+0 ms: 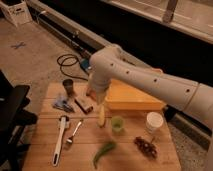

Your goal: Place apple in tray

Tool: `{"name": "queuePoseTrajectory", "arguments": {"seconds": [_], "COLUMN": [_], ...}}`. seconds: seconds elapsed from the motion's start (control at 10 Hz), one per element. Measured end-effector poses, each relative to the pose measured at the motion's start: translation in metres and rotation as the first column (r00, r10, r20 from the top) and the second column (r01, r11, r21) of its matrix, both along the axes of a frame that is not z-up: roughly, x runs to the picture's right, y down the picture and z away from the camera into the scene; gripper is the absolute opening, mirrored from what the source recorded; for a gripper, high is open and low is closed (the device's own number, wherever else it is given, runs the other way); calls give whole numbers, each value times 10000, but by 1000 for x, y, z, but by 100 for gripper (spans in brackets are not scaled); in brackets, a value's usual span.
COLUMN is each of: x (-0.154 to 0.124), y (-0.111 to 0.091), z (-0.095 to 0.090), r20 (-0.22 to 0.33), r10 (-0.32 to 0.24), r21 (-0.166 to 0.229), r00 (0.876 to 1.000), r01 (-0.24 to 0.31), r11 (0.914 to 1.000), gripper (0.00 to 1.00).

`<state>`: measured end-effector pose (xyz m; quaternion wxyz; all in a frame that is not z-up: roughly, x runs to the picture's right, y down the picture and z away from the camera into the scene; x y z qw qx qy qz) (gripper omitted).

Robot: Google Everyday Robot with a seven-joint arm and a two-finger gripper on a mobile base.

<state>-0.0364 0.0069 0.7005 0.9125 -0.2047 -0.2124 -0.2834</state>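
Note:
The yellow tray (134, 98) stands at the back right of the wooden table. My gripper (92, 93) hangs at the end of the white arm (145, 80), just left of the tray's left wall and above the table's back middle. The arm covers the tray's far side. The apple shows only partly in this view, by the fingers at the left side of the wrist.
A long yellow fruit (101, 116), a green cup (117, 123), a white cup (154, 121), grapes (146, 146) and a green pepper (104, 151) lie in front. A spoon (74, 135), a white-handled tool (60, 140), a dark cup (68, 87) and a brown block (85, 105) lie left. A black chair (12, 112) stands at the table's left.

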Motion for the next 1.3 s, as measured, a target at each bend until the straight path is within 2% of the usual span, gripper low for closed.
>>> {"name": "queuePoseTrajectory", "arguments": {"seconds": [0.2, 0.4, 0.6, 0.8, 1.1, 1.3], "x": [42, 84, 124, 151, 175, 186], "y": [-54, -78, -88, -81, -48, -26], "z": [13, 27, 48, 76, 119, 141], "r20": [-208, -328, -571, -757, -823, -570], "r10": [742, 1524, 2254, 2794, 3278, 3577], "r21": [355, 525, 434, 181, -244, -425], "r00": [9970, 9878, 9726, 9572, 9412, 9321], "r01": [-734, -1506, -2231, -2788, -3307, -3603], "r11": [9967, 9872, 9738, 9602, 9434, 9319], "gripper": [0, 0, 0, 0, 0, 3]}}
